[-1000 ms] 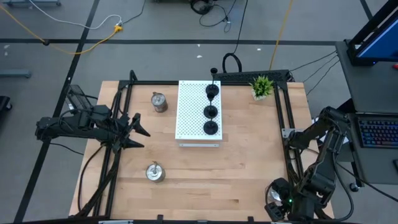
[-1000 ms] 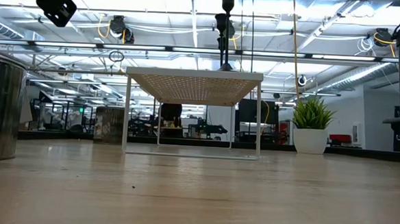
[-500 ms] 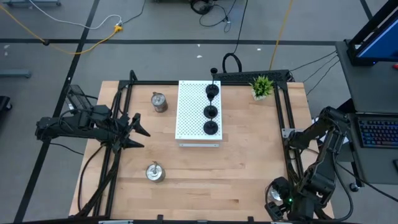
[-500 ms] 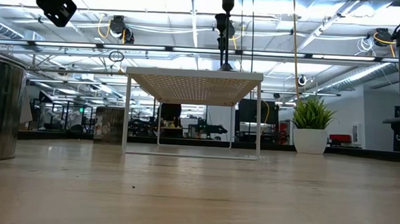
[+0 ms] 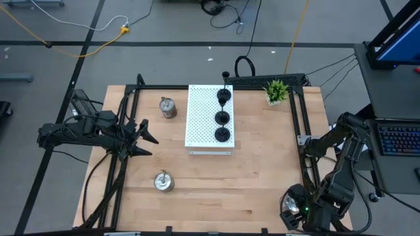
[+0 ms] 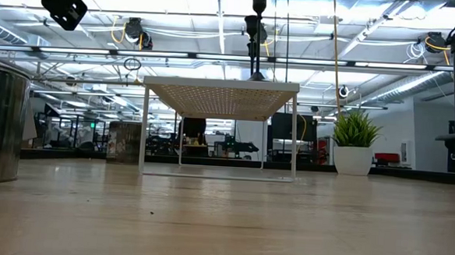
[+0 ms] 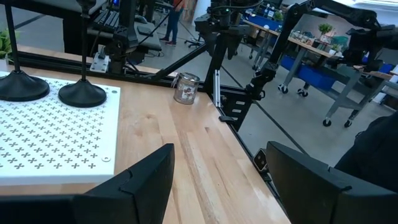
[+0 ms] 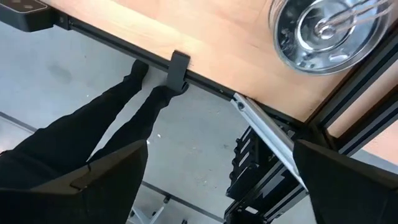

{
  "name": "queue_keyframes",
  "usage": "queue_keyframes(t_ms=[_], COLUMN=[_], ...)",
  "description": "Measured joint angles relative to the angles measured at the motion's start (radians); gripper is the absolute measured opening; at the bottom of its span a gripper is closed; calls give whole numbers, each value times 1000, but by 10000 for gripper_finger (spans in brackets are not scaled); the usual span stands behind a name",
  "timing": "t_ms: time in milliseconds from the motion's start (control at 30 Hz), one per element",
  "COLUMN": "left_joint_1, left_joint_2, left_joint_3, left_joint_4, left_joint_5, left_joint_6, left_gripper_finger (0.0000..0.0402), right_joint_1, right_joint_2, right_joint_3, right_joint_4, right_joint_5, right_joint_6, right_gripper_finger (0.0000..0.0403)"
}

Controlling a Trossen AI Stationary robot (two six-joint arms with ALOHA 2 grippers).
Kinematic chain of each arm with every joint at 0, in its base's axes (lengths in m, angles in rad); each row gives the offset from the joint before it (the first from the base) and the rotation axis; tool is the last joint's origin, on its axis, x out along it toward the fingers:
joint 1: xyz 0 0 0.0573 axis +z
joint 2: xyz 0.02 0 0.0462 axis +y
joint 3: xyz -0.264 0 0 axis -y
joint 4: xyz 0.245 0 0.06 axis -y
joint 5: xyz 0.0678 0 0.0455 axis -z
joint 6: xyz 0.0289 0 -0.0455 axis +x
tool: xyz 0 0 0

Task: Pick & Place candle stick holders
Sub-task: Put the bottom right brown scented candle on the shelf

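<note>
Three black candle stick holders [image 5: 223, 118] stand by their round bases in a row on the white perforated board [image 5: 200, 118]. One silver holder [image 5: 168, 107] stands on the table left of the board, and another [image 5: 163, 181] stands near the front. A third silver holder [image 8: 323, 31] stands at the table's near right corner. My left gripper [image 5: 147, 145] is open and empty above the table's left side, pointing toward the board; it also shows in the left wrist view [image 7: 217, 180]. My right gripper [image 8: 217, 180] is open and empty at the near right corner, by the third silver holder.
A small green potted plant [image 5: 276, 90] stands at the far right of the table. A black frame [image 5: 298, 118] runs along the table's edges. The board stands raised on thin legs [image 6: 143, 131]. Bare wood lies between the board and the near edge.
</note>
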Motion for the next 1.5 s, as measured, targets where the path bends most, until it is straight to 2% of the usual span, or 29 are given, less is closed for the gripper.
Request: queue_keyframes(t_ms=[367, 1500], left_joint_1=[0, 0], left_joint_2=[0, 0], left_joint_3=[0, 0], left_joint_4=[0, 0], left_joint_5=[0, -7], left_joint_6=[3, 23], left_gripper_finger=[257, 257], right_joint_1=[9, 8], right_joint_2=[0, 0], right_joint_3=[0, 0], right_joint_4=[-20, -8], right_joint_5=[0, 4], right_joint_6=[-49, -49], right_gripper_finger=[399, 400])
